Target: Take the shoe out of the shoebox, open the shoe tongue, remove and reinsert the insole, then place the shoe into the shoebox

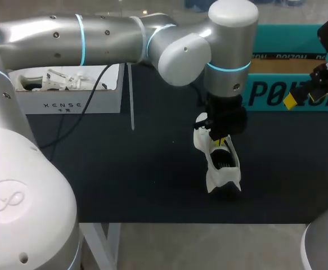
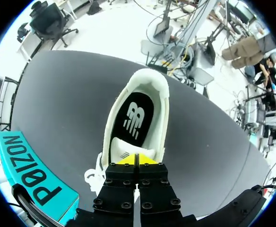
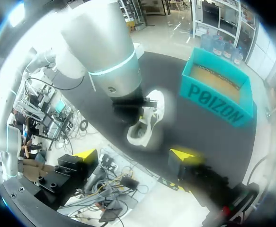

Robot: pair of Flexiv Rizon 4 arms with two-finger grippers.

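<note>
Left wrist view first: how do the fingers stand?
– The left gripper [image 2: 137,160] has its yellow tips pressed together, right at the padded white tongue [image 2: 126,147]. Whether any of it is pinched between them I cannot tell.
– And the shoe?
– The shoe [image 1: 223,169] is a smooth off-white trainer, standing on its sole on the dark matte table [image 1: 124,169], outside the shoebox. Its rounded heel collar is the end farthest from the gripper, and its toe is hidden beneath the gripper. A flat black insole [image 2: 134,118] with a white mark lies inside. In the head view its long axis runs front to back, heel towards the robot.
– The other arm?
– The right gripper [image 3: 134,155] hangs with its fingers wide apart by the teal cardboard shoebox [image 1: 276,93], an open rectangle, brown inside. A white box [image 1: 68,104] stands at the far left
</note>
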